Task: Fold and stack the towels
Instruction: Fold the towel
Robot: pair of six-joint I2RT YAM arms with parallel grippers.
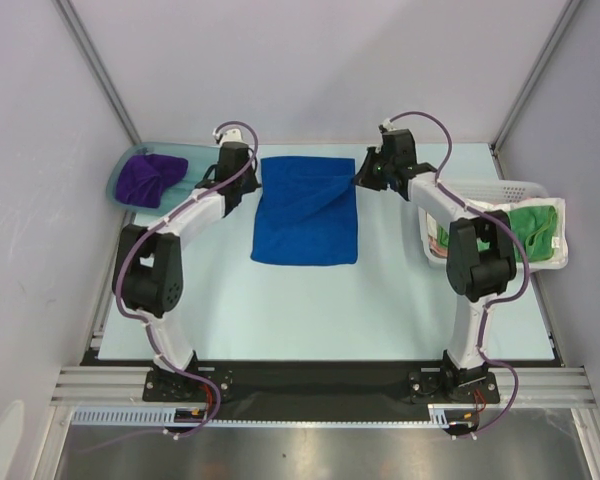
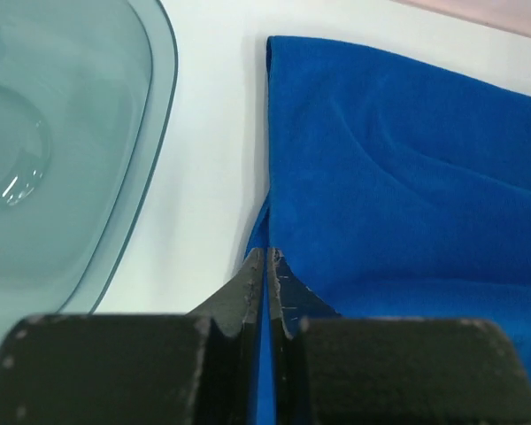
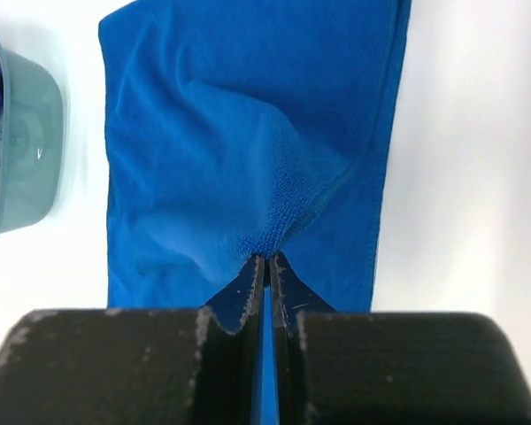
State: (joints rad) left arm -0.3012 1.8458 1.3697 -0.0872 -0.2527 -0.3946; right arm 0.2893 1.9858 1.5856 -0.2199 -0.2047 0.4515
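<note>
Folding the blue towel (image 1: 305, 212), spread at mid-table, is best done if its side edges, clamped near the far corners by the left gripper (image 2: 265, 257) and the right gripper (image 3: 267, 258), are carried evenly toward the near edge.

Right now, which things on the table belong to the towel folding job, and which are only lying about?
Belong to the job:
blue towel, pinched by the left claw and the right claw

Only lying about:
purple towel, in the teal tub
green towel, in the white slotted basket
teal tub
white slotted basket
</note>
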